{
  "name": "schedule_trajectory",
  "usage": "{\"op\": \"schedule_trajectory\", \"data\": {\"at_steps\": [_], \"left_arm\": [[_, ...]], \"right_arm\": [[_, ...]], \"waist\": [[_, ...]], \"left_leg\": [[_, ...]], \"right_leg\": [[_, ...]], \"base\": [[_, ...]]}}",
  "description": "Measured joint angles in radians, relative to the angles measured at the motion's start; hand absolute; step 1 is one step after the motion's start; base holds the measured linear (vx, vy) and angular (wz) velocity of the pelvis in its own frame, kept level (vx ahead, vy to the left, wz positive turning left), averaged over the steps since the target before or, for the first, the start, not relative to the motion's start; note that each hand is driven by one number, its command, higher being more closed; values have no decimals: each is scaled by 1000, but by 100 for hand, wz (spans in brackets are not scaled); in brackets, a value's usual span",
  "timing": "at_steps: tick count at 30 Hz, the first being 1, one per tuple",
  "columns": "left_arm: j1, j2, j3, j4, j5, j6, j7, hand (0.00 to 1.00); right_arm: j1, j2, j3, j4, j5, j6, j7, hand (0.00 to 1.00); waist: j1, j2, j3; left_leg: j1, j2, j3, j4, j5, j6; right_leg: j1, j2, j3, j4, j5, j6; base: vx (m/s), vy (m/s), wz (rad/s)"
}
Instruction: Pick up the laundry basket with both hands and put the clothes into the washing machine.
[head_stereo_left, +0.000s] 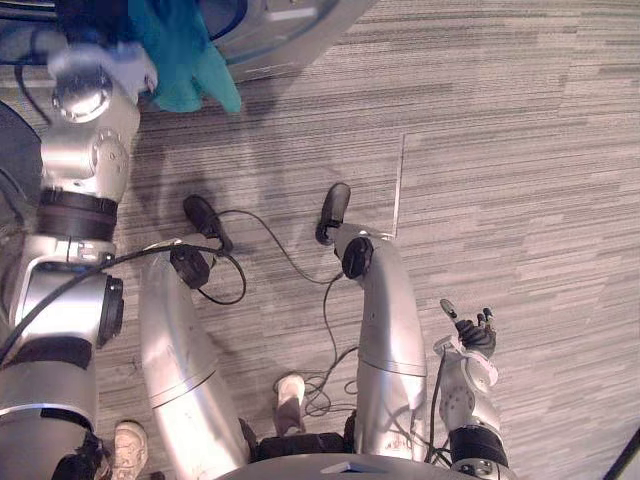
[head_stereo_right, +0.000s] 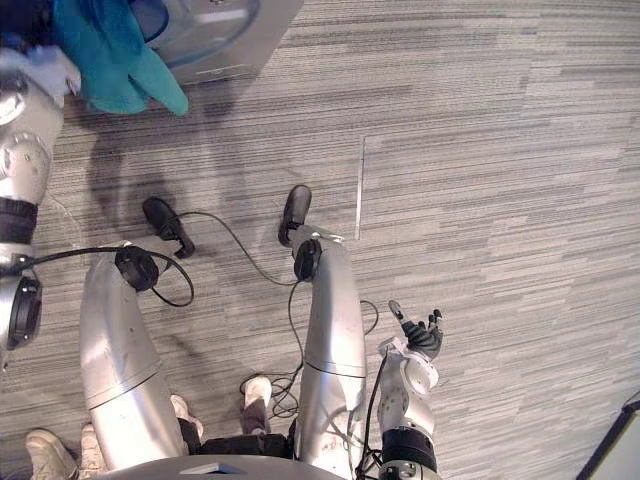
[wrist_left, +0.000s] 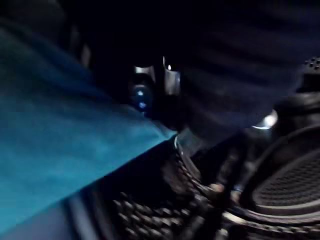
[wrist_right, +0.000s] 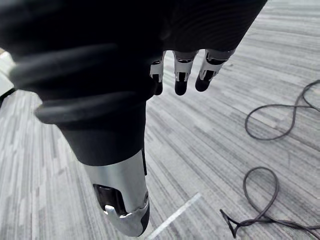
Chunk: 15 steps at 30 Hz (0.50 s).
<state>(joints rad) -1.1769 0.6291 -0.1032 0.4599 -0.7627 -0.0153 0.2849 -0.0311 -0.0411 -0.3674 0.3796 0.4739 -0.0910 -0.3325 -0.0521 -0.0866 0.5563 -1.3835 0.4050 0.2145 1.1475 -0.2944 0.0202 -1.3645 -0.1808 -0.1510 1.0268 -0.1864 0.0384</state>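
Note:
A teal cloth (head_stereo_left: 185, 55) hangs at the round opening of the grey washing machine (head_stereo_left: 290, 35) at the top left. My left arm reaches up to that opening, and the dark back of my left hand (head_stereo_left: 92, 18) is right beside the cloth. Its fingers are hidden in the dark inside. In the left wrist view the teal cloth (wrist_left: 60, 150) lies over the perforated drum (wrist_left: 285, 190). My right hand (head_stereo_left: 475, 335) hangs low at my right side over the floor. Its fingers (wrist_right: 181, 75) are straight and hold nothing.
Grey striped carpet (head_stereo_left: 500, 150) covers the floor, with a thin seam line (head_stereo_left: 400, 185) ahead of me. A person's white shoes (head_stereo_left: 130, 445) stand close behind me on the left. A dark edge (head_stereo_left: 625, 455) cuts the lower right corner.

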Motion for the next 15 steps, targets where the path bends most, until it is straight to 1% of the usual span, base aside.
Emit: {"op": "schedule_trajectory", "data": {"at_steps": [1, 3, 4, 6, 7, 8, 9, 10, 11, 13, 14, 15], "left_arm": [[-31, 0, -1, 2, -56, -19, 8, 100], [-82, -2, -8, 20, -109, -34, 17, 100], [-145, -2, -14, 51, -145, -39, 29, 100], [-190, -2, -12, 65, -193, -52, 50, 100], [-212, -4, -11, 63, -243, -77, 69, 100], [-225, -5, -1, 51, -295, -113, 96, 100], [-227, -5, 14, 37, -315, -127, 108, 100], [-227, -6, 48, 7, -336, -177, 142, 100], [-227, -5, 88, -19, -336, -217, 175, 100], [-224, -1, 140, -29, -335, -255, 213, 100], [-224, -1, 154, -29, -335, -266, 222, 100], [-225, -1, 177, -29, -334, -288, 261, 100]], "right_arm": [[1, 2, 1, -6, 0, 6, 4, 0], [6, 3, 1, -12, 0, 7, 5, 0], [12, 3, 1, -11, 0, 7, 5, 0], [16, 3, 1, -11, 2, 7, 4, 0], [17, 3, 1, -11, 3, 7, 3, 0], [17, 4, 1, -11, 5, 6, 3, 0], [17, 4, 1, -11, 7, 6, 2, 0], [17, 4, 1, -11, 7, 1, -2, 0], [20, 3, 1, -11, 6, -5, -7, 0], [29, 3, 0, -10, 6, -15, -9, 0], [31, 3, 0, -9, 6, -15, -11, 0], [33, 3, 0, -8, 6, -15, -18, 0]], "waist": [[-6, 0, 0], [-10, 0, 0], [-12, 0, 0], [-14, 0, 0], [-14, 0, 0], [-15, 0, 0], [-17, 0, 0], [-22, 0, 0], [-23, 0, 0], [-23, 0, 0], [-24, 0, 0], [-23, 0, 0]], "left_leg": [[0, 5, 0, 17, -8, 4], [1, 5, -1, 26, -12, 6], [1, 5, -1, 26, -13, 7], [2, 5, -2, 31, -14, 7], [4, 6, -5, 37, -18, 5], [5, 8, -6, 41, -21, 3], [6, 9, -6, 42, -23, -2], [6, 14, -6, 43, -24, -4], [7, 23, -5, 46, -24, -4], [8, 33, -1, 47, -25, -5], [8, 36, -1, 48, -25, -5], [8, 44, 1, 50, -26, -5]], "right_leg": [[-1, -2, 1, 15, -5, 0], [0, -3, 0, 26, -9, 2], [0, -4, 0, 31, -10, 3], [0, -5, 0, 35, -14, 2], [1, -5, 1, 43, -18, 1], [2, -4, 1, 46, -22, -2], [2, -3, 2, 46, -21, -2], [2, 2, 3, 44, -21, -2], [2, 10, 4, 40, -20, -4], [0, 18, 5, 33, -14, -8], [0, 22, 6, 31, -12, -9], [0, 29, 6, 26, -7, -9]], "base": [[0, 41, -9], [-15, 36, -2], [-48, 26, 4], [-69, 9, 5], [-99, 0, 1], [-106, -1, -1], [-110, -2, -5], [-131, -7, -12], [-127, -6, -16], [-86, -3, -16], [-83, -5, -17], [-94, -5, -17]]}}
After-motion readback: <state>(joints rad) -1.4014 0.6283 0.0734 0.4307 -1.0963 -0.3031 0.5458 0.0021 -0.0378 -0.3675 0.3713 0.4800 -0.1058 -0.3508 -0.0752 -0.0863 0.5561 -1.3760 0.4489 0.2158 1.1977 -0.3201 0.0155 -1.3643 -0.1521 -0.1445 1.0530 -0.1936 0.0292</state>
